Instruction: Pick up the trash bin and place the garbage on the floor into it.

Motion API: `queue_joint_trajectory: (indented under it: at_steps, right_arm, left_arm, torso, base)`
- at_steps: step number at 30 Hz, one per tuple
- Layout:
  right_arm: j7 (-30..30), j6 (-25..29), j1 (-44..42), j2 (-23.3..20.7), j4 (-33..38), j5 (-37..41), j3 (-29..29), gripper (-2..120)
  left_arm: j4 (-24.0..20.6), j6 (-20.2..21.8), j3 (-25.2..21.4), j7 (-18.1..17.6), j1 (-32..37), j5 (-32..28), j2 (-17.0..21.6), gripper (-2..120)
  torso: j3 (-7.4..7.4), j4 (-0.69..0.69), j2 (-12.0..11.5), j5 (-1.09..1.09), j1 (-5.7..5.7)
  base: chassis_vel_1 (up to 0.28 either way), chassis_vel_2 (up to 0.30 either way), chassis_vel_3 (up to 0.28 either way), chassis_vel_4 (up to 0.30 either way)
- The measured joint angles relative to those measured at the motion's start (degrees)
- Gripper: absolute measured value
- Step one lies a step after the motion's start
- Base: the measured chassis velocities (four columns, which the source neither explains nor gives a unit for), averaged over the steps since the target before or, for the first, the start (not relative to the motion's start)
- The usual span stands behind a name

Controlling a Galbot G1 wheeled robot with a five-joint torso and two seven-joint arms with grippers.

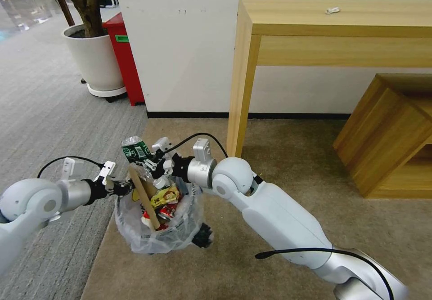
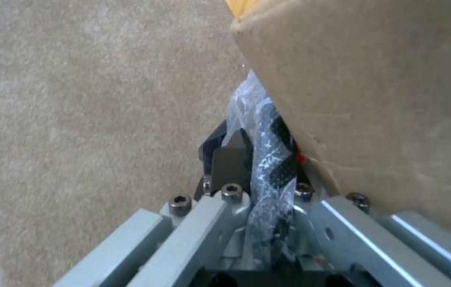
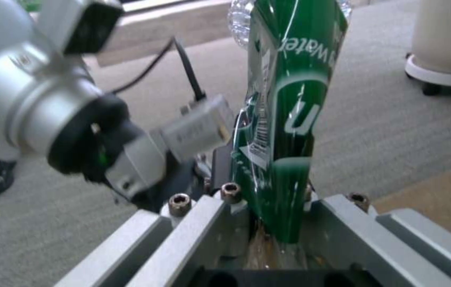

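The trash bin (image 1: 203, 236), dark with a clear bag liner (image 1: 135, 232), hangs tilted over the beige floor (image 1: 288, 156). My left gripper (image 1: 122, 187) is shut on its rim and liner (image 2: 268, 159) at the far left side. Garbage fills the bin: a brown cardboard strip (image 1: 143, 194), yellow and red wrappers (image 1: 165, 201). The cardboard (image 2: 374, 99) stands right beside the left fingers. My right gripper (image 1: 152, 164) is shut on a crumpled clear bottle (image 1: 135, 149) with a green label (image 3: 284, 119), held just above the bin's far rim.
A wooden table's leg (image 1: 240, 88) stands just behind the bin, with a low wooden cabinet (image 1: 387, 138) to the right. A white plant pot (image 1: 96, 57) and a red box (image 1: 126, 57) stand at the back left on grey ribbed carpet (image 1: 45, 120).
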Motion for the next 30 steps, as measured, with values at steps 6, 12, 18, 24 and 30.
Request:
queue_joint_trajectory:
  at_steps: [6,12,18,24,30]
  right_arm:
    - [-0.45,-0.69,-1.02,-1.19,-0.07,-1.62,-0.56,0]
    - [-1.13,-0.86,-2.04,-1.77,0.31,-2.65,-0.76,3]
    - [-0.71,-1.4,-3.02,-2.88,1.65,-3.23,-0.92,22]
    - [1.43,-1.47,-3.34,-3.45,3.15,-2.9,-0.77,46]
    - [2.7,-1.79,-3.67,-4.63,5.43,-1.77,0.82,66]
  left_arm:
    - [0.22,0.0,0.65,-0.2,-0.55,-0.24,-0.04,0]
    - [0.62,0.0,0.58,-0.27,-0.41,-0.41,-0.2,0]
    - [0.94,0.0,-0.26,-0.28,-0.16,-0.89,-0.29,0]
    - [1.0,0.0,-1.16,0.01,0.32,-1.01,-0.32,0]
    - [0.69,0.0,-3.21,0.71,2.27,-0.87,-0.17,0]
  torso:
    - [0.0,0.0,0.0,0.0,0.0]
    - [0.0,0.01,0.0,0.0,0.0]
    - [0.0,0.01,0.01,0.0,0.0]
    - [0.0,0.01,0.01,0.01,0.0]
    - [0.0,0.01,0.01,0.01,0.0]
  base:
    - [0.0,0.0,0.0,0.0]
    - [0.0,0.0,0.0,0.0]
    - [0.0,0.0,0.0,0.0]
    - [0.0,0.0,0.0,0.0]
    - [0.0,0.0,0.0,0.0]
